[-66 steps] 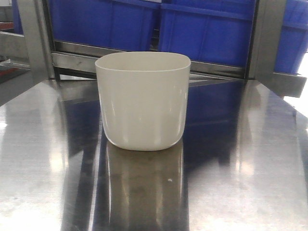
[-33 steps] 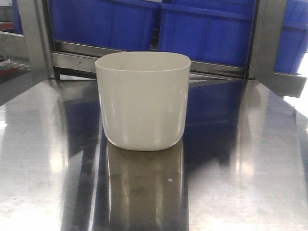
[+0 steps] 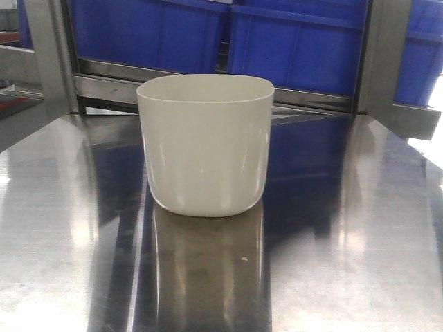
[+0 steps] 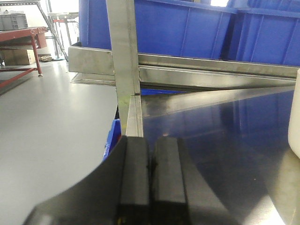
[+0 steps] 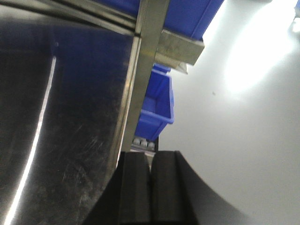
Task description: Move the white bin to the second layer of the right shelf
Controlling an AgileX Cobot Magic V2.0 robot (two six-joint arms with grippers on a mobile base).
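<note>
Both claws, left gripper [image 4: 150,161] and right gripper [image 5: 150,171], sit pressed together, holding nothing; white bin [image 3: 205,149] looks light, stiff, glossy and probably slippery; best pinched at its rim

You have one white bin [image 3: 204,149] on one tabletop [image 3: 346,242], at least three blue crates [image 3: 149,34] behind it, and two hands: left hand [image 4: 151,146], right hand [image 5: 150,157].

A: What sits past the far edge of the bench [image 3: 346,263]?
B: Big blue crates [image 3: 297,48], with a steel post [image 3: 52,55] at each far corner.
A: And off the left edge?
B: Grey floor [image 4: 47,126] and a red table [image 4: 18,35], well off from the bench.
</note>
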